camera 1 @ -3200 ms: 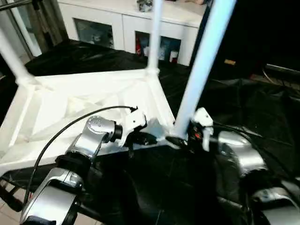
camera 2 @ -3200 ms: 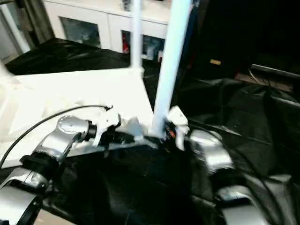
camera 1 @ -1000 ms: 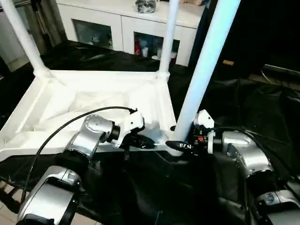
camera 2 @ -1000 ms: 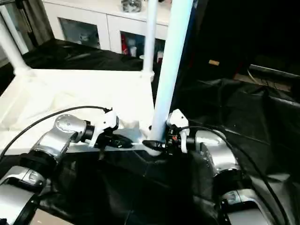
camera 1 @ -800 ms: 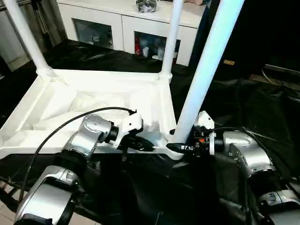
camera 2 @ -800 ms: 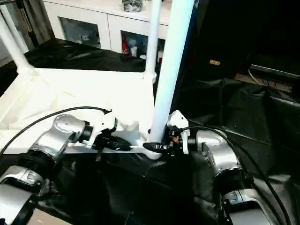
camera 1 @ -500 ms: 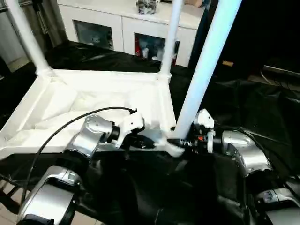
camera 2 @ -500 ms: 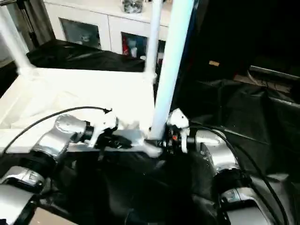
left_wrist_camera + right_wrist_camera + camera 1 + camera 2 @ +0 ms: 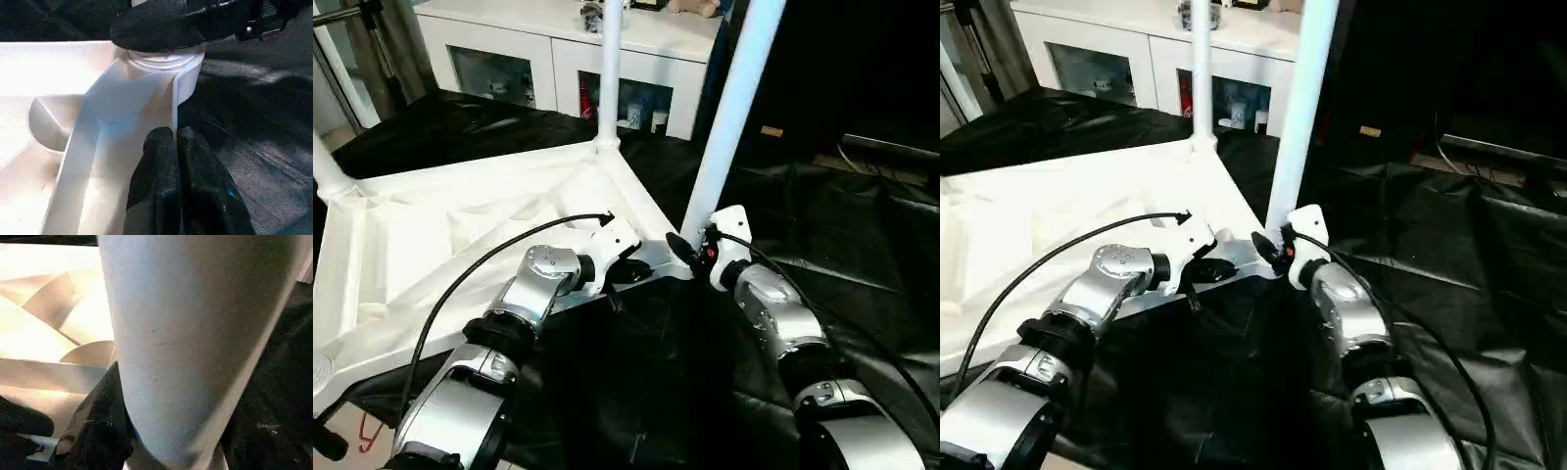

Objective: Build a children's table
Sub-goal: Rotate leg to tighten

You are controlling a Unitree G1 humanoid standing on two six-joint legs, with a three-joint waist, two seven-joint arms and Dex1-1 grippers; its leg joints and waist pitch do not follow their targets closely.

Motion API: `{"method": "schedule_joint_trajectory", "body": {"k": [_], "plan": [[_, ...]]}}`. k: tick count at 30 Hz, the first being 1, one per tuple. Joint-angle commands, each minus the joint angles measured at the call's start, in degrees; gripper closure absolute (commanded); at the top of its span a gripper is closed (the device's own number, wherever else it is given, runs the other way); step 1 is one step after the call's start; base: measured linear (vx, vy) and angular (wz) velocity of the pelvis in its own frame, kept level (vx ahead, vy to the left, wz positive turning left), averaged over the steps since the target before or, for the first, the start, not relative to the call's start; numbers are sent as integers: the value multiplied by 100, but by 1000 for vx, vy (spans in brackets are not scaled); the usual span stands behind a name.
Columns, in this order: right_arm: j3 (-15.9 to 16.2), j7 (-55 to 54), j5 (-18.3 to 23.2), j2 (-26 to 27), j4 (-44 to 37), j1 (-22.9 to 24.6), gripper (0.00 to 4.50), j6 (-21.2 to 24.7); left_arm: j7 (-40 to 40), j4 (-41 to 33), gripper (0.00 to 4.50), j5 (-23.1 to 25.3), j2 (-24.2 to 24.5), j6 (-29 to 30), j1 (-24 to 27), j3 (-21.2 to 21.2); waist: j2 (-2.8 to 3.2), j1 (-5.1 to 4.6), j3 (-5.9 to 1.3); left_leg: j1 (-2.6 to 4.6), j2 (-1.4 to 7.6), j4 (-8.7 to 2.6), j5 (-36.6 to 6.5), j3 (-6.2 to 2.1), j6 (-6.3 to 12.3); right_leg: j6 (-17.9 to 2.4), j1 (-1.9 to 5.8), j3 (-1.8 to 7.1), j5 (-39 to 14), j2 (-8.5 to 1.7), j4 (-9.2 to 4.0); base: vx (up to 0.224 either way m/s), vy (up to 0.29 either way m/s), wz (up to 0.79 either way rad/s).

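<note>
The children's table lies upside down on black cloth, its white ribbed top [image 9: 460,225] facing up. A white leg [image 9: 729,117] stands in the near right corner socket [image 9: 164,61], and my right gripper [image 9: 683,247] is shut around its base. In the right wrist view the leg [image 9: 186,333] passes between that gripper's black fingers [image 9: 98,431]. My left gripper [image 9: 626,270] is shut on the top's thin rim [image 9: 173,105] just left of that corner. Two more legs stand upright, one in the far corner [image 9: 609,69] and one at the left [image 9: 328,166].
A white cabinet with glass doors [image 9: 558,59] stands behind the table, with small items on top. Black cloth [image 9: 862,255] covers the ground to the right and front. Bare floor shows at the lower left [image 9: 352,431].
Both arms have stretched forward and the table top has turned on the cloth, its near right corner now farther from me. The right fingers have closed in on the leg.
</note>
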Motion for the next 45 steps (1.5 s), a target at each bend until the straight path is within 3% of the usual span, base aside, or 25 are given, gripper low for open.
{"method": "schedule_joint_trajectory", "body": {"k": [1, 2, 7, 10, 14, 16, 19, 25, 30, 34, 39, 43, 45], "plan": [[401, 439, -34, 474, 238, 45, 181, 234, -49, -302, 450, -128, -375, -192, -86, -203, 21, 4, -282, 7, 145, -407, -1549, -49, 166, -1032, 221, 267, -1789, -377, -535, 0, 0, 0], [390, 457, -26, 459, 213, 37, 153, 241, -85, -294, 450, -127, -342, -236, -81, -219, 18, 3, -279, 11, 146, -410, -1561, -48, 165, -1047, 219, 267, -1768, -374, -534, 0, 0, 0], [493, 980, -19, 173, 13, 89, 136, 232, -569, -369, 450, -204, -110, -420, -37, -234, 5, 3, -282, -11, 147, -414, -1581, -57, 201, -1027, 244, 267, -1817, -387, -534, 0, 0, 0], [572, 1280, -53, 24, -75, 135, 136, 202, -803, -419, 450, -233, -2, -469, -6, -241, -1, 8, -302, -14, 153, -392, -1340, -40, 269, -1126, 252, 277, -1399, -383, -487, 0, 0, 0], [835, 2615, 139, -496, -622, 389, 136, 263, -1563, -559, 450, -401, 328, -616, 75, -284, 1, 38, -330, -22, 159, -347, -919, -21, 509, -1425, 300, 272, -397, -363, -378, 0, 0, 0], [915, 2977, 164, -648, -763, 465, 136, 286, -1790, -616, 450, -450, 422, -621, 106, -304, -1, 44, -339, -37, 163, -332, -790, -20, 590, -1512, 321, 270, -134, -364, -339, 0, 0, 0], [1007, 3440, 218, -849, -966, 576, 136, 368, -2124, -698, 450, -525, 554, -602, 160, -333, 14, 93, -315, -11, 190, -337, -871, 2, 591, -1566, 301, 253, -319, -366, -356, 0, 0, 0], [1198, 4490, 513, -1300, -1617, 874, 151, 923, -2695, -718, 450, -621, 778, -649, 241, -361, 28, 213, -294, 25, 202, -360, -1103, 5, 439, -1428, 281, 267, -812, -372, -407, 0, 0, 0], [1287, 4687, 487, -1377, -1718, 947, 195, 1053, -2862, -795, 450, -638, 830, -590, 274, -386, 24, 229, -300, 14, 195, -366, -1128, -6, 308, -1371, 280, 265, -931, -382, -407, 0, 0, 0], [1276, 4634, 502, -1354, -1767, 972, 206, 1099, -2838, -805, 450, -634, 832, -598, 278, -375, 27, 229, -311, 10, 193, -360, -1046, -9, 305, -1385, 285, 263, -792, -381, -389, 0, 0, 0], [1123, 4053, 426, -1207, -1661, 983, 214, 991, -2209, -618, 450, -529, 654, -553, 150, -231, 5, 219, -296, 12, 185, -365, -1131, -6, 280, -1320, 273, 264, -1014, -384, -421, 0, 0, 0], [935, 2853, 118, -835, -1086, 822, 223, 770, -1312, -362, 450, -359, 389, -477, -38, -96, 10, 149, -264, 39, 162, -396, -1448, -33, 86, -1075, 224, 267, -1899, -405, -517, 0, 0, 0], [892, 2519, 45, -725, -918, 775, 234, 737, -1139, -313, 450, -333, 314, -451, -78, -82, -10, 134, -272, 22, 154, -401, -1456, -55, 63, -970, 256, 260, -2063, -409, -537, 0, 0, 0]]}}
